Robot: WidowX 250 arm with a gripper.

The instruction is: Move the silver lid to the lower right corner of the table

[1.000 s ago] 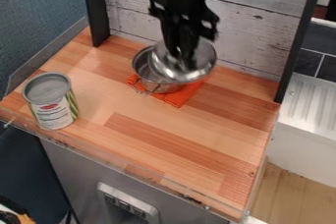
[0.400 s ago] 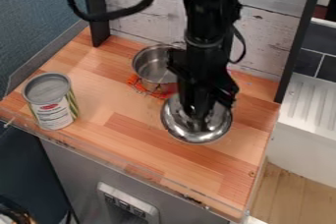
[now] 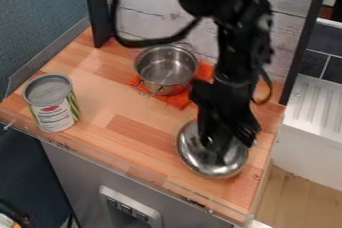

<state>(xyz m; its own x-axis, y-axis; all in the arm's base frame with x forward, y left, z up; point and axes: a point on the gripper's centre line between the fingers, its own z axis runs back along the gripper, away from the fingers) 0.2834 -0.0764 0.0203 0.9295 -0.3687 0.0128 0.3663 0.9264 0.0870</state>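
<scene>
The gripper (image 3: 215,148) hangs over the lower right part of the wooden table (image 3: 150,144). Its fingers come down on the middle of the round silver lid (image 3: 200,158), shut on the lid's knob, which they hide. The lid is close to the table top, left of the table's right edge and a little above its lower right corner; whether it touches the wood I cannot tell.
A silver pot (image 3: 165,67) stands on an orange cloth (image 3: 177,100) near the back wall. At the left edge is a tall can (image 3: 52,103). Black posts rise at the table's back corners, and a clear strip runs along its front edge.
The gripper has carried the lid from above the pot down and to the right, toward the lower right corner. The pot and the orange cloth are uncovered. The can has stayed put.
</scene>
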